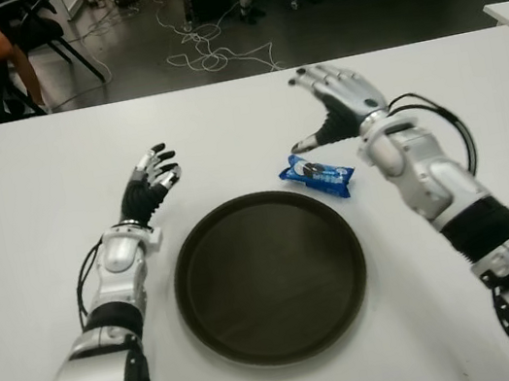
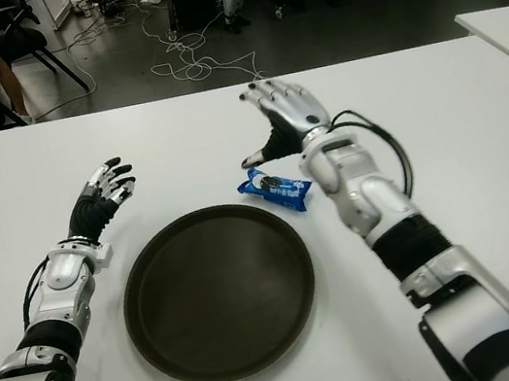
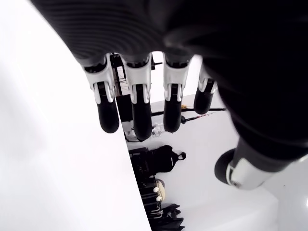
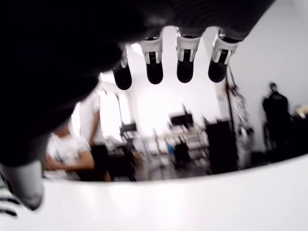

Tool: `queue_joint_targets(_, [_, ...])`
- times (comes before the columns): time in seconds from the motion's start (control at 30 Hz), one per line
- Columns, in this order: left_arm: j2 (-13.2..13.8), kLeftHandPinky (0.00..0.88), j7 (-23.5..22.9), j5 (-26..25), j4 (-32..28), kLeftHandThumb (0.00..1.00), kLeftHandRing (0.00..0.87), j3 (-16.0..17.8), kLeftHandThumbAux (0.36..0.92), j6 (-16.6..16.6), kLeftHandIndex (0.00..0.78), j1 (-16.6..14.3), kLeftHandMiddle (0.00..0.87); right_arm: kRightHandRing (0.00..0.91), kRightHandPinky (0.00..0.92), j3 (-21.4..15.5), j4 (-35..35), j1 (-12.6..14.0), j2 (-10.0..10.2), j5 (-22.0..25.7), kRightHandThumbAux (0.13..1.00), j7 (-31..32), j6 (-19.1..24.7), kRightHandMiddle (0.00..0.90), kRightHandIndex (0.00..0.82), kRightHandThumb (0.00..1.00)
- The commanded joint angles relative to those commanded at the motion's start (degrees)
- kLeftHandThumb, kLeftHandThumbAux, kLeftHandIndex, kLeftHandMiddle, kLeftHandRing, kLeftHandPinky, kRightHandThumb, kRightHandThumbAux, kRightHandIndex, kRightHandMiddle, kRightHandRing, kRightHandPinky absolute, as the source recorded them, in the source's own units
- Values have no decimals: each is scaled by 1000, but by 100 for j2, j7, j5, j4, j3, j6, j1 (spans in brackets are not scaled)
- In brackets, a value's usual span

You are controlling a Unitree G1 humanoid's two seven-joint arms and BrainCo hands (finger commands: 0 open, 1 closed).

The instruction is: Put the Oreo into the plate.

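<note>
Blue Oreo pack (image 1: 318, 175) sits on the white desk (image 1: 28, 191) just beside the dark plate (image 1: 270, 277); right hand (image 1: 338, 102) spread empty behind it, left hand (image 1: 150, 184) also loose.

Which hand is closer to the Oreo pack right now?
The right hand, open just beyond the Oreo pack. The left hand hovers open across the plate.

No legible text, seemingly.
</note>
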Motion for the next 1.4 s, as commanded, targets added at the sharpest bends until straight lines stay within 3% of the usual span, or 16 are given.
queue_joint_targets(0.37, [-10,197,-45,-4,-82,75,181,-13,597,-33,101,45,188,178,214,327,-148,-58,289,-443,630,554,1202,152,141,0])
queue_joint_targets(0.63, [-15,186,25,14,-89,76,176,-18,599,-18,101,52,186,224,283,599,-108,-126,394,-759,624,774,1759,181,168,0])
queue_joint_targets(1.03, [14,216,-4,36,-54,72,189,-38,586,-83,102,50,191,268,331,896,244,-344,384,-1111,639,950,2199,220,198,0])
queue_joint_targets(1.4, [9,204,-7,31,-51,75,183,-35,605,-103,105,48,190,286,370,950,402,-444,394,-1085,641,1000,2342,228,202,0])
